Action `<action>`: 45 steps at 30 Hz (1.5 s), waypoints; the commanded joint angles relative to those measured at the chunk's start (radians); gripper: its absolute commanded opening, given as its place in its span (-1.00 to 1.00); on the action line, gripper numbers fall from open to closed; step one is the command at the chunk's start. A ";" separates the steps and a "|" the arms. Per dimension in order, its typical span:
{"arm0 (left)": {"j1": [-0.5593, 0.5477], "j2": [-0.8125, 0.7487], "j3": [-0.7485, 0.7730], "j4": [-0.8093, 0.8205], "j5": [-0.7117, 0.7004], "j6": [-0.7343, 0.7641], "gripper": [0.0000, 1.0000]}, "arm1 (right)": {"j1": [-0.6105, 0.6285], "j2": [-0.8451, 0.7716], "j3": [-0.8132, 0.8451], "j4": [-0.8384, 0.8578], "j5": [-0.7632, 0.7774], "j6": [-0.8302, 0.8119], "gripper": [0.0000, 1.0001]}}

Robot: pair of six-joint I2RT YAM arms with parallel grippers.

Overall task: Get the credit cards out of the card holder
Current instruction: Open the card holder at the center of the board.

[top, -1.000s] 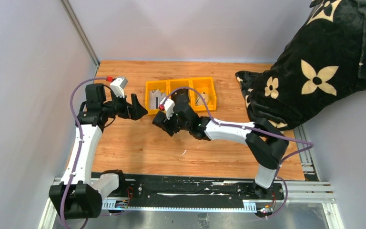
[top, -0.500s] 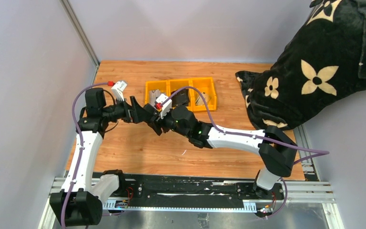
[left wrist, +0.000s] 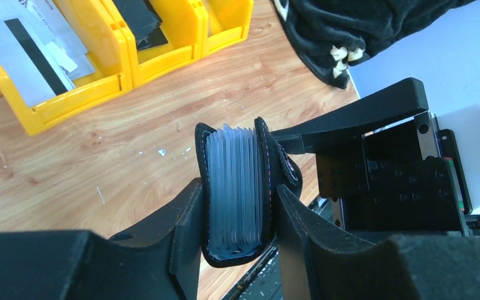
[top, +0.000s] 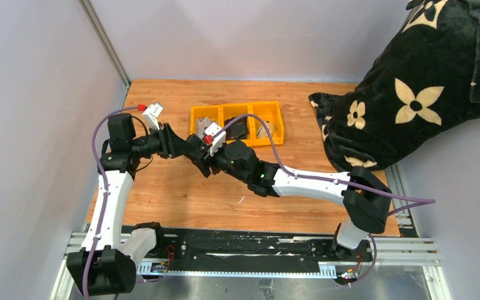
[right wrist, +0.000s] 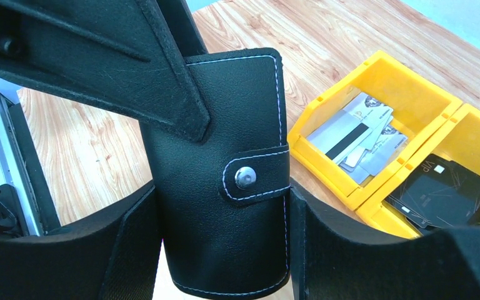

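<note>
So, card holder [left wrist: 237, 187]: up off the wooden table [top: 181, 194], in the air just in front of the yellow tray [top: 236, 105], caught between both arms where they meet.
Strap [right wrist: 250, 178]: snapped down on the front cover, so the case is fastened; the clear sleeves [left wrist: 234, 181] only fan out at the open end.
Left gripper [left wrist: 237, 209]: nearly closed, one finger pressed on each cover, squeezing the case through its thickness.
Right gripper [right wrist: 223, 215]: closed to the case's width, one finger on each long edge, the one on the strap side touching the strap's fold.
Long axis: runs along the right gripper's fingers, standing up between them; the left fingers come in across it, one lying over the front cover above the snap.
Nearer arm: neither, as both have hold of it, but the snap faces the right wrist.
Credit cards [right wrist: 350, 140]: some silvery ones lie in the tray's left compartment, with several dark cards [right wrist: 444, 194] in the middle one. Whether any sit in the sleeves I can't make out, because the plastic is too cloudy.
Next, I'd say: the strap has to be popped before anything slides out, and one hand must let go to do it.
Risk: the case may twist once only one grip holds it.
</note>
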 commanded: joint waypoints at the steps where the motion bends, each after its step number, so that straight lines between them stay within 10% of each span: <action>1: -0.004 -0.005 0.036 -0.067 0.044 0.025 -0.90 | -0.003 -0.051 0.060 0.051 -0.007 0.069 0.30; 8: -0.002 -0.056 0.057 -0.093 -0.142 0.093 -1.00 | -0.044 -0.120 0.129 -0.167 0.145 0.205 0.48; 45: -0.002 -0.083 0.083 -0.066 -0.178 -0.029 -1.00 | 0.037 0.148 0.397 -0.451 0.197 0.038 -0.27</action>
